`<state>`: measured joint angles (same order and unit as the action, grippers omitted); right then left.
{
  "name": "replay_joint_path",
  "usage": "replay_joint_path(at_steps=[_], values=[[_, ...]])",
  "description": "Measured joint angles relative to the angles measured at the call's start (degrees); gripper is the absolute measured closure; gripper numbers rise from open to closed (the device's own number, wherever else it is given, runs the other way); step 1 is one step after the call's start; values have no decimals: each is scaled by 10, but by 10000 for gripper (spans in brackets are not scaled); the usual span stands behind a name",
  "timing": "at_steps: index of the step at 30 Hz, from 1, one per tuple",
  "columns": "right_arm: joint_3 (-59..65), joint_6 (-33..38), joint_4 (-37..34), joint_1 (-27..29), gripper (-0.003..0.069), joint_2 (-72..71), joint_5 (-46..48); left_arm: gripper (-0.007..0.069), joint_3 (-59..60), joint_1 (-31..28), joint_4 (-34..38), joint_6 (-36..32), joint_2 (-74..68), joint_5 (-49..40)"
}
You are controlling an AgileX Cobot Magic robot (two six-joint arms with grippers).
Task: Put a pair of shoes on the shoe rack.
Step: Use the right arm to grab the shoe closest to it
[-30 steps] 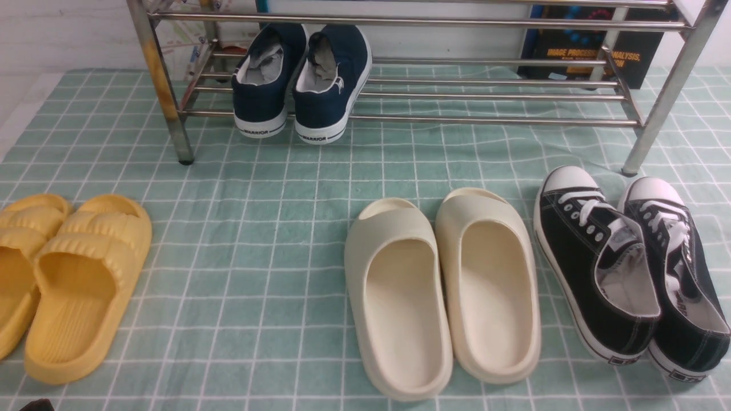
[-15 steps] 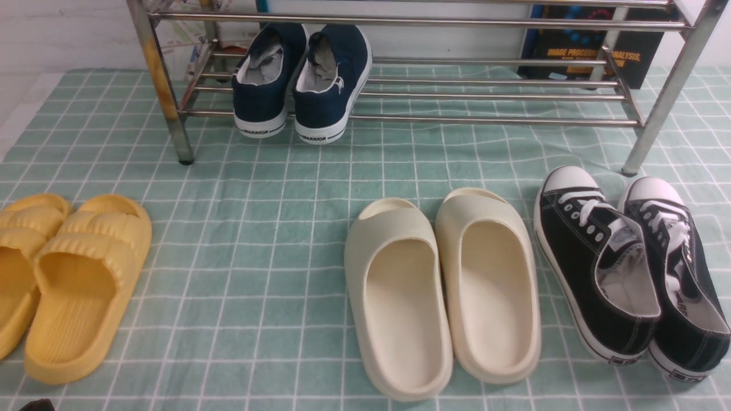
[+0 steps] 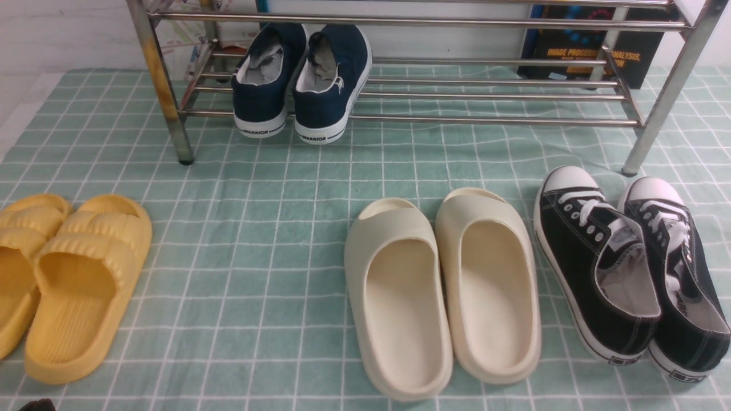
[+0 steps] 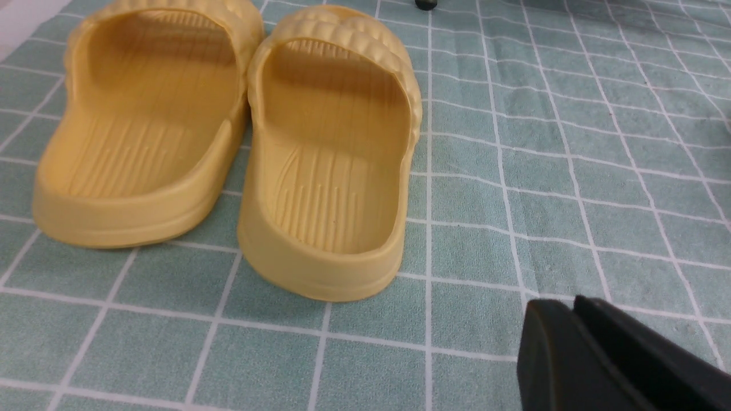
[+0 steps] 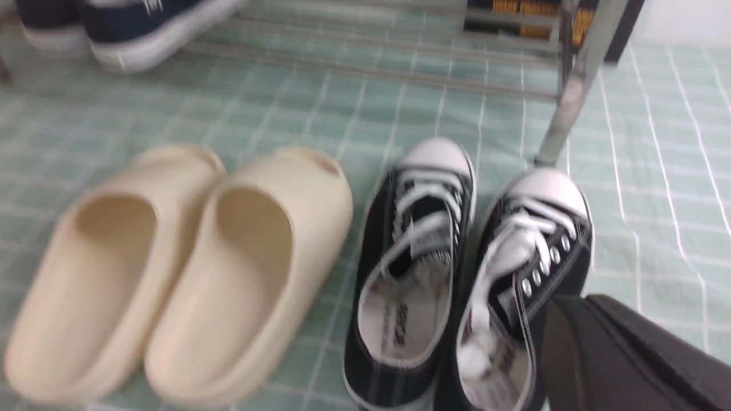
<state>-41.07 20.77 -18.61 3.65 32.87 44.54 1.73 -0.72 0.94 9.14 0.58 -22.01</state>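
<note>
The pair of shoes, two black canvas sneakers (image 3: 594,268) (image 3: 679,268) with white laces and toe caps, stands side by side on the green checked cloth at the front right, toes toward the shoe rack (image 3: 491,121). The chrome rack runs across the back. In the right wrist view my right gripper (image 5: 577,302) is shut and empty, just beside the nearer sneaker (image 5: 525,257); the other sneaker (image 5: 411,268) lies beyond it. That view is blurred. My left gripper (image 4: 571,302) hangs low over the cloth with its jaws together, holding nothing.
A navy slip-on pair (image 3: 302,80) sits on the rack's lower tubes at the left. Cream slides (image 3: 440,285) lie beside the black sneakers, and yellow slides (image 3: 63,274) at the front left, close to my left gripper. A dark book (image 3: 588,51) leans behind the rack.
</note>
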Motion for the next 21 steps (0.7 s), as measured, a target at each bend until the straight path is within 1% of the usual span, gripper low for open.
replay_joint_path(at_steps=[5, 6, 9, 10, 11, 15, 17, 19, 21], values=[[-67, -48, 66, -56, 662, 121, 76, 567, 0, 0, 0, 0, 0, 0], [-84, -61, 85, -80, 662, 152, 100, 566, 0, 0, 0, 0, 0, 0], [-121, -91, 116, -124, 662, 220, 153, 565, 0, 0, 0, 0, 0, 0], [-124, -95, 121, -127, 662, 231, 160, 564, 0, 0, 0, 0, 0, 0], [-146, -115, 137, -149, 662, 271, 181, 564, 0, 0, 0, 0, 0, 0], [-192, -150, 150, -185, 650, 364, 187, 564, 0, 0, 0, 0, 0, 0], [-204, -154, 150, -194, 631, 394, 182, 564, 0, 0, 0, 0, 0, 0], [-211, -159, 149, -204, 572, 439, 172, 564, 0, 0, 0, 0, 0, 0], [-212, -160, 149, -211, 479, 483, 157, 564, 0, 0, 0, 0, 0, 0]])
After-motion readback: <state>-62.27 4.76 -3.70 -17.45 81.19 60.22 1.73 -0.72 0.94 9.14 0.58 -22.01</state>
